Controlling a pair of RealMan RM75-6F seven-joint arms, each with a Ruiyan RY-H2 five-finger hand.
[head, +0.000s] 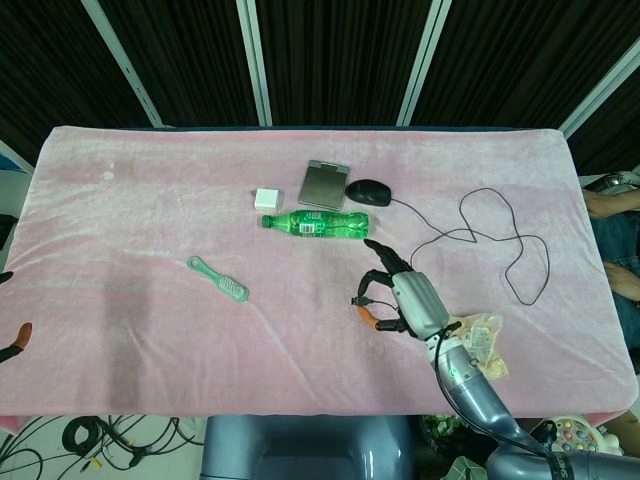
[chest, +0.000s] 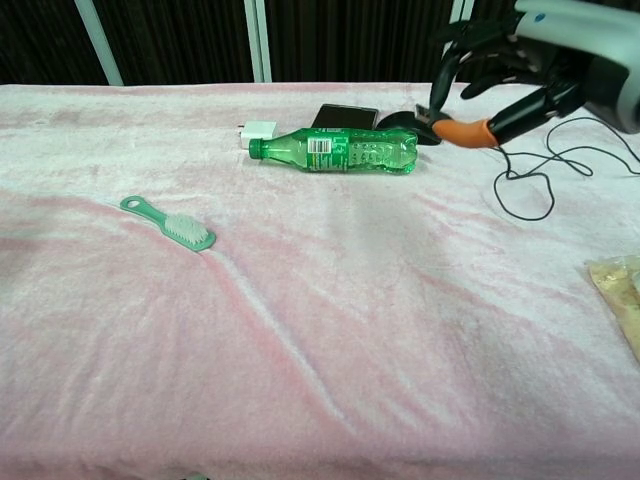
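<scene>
Showing the head view: the right hand is being held above the pink table cover, its fingers curled around the plug end of the black cable, which is being pinched against the orange thumb tip. The cable is judged light and limp, best gripped at the stiff plug. The green bottle, computer mouse and snack bag are lying near; the left hand is being glimpsed at the frame edge, fingers unclear.

Showing the chest view: the plug end is being carried aloft by the right hand, with the bottle close below and judged in the way; the brush is lying well apart.
</scene>
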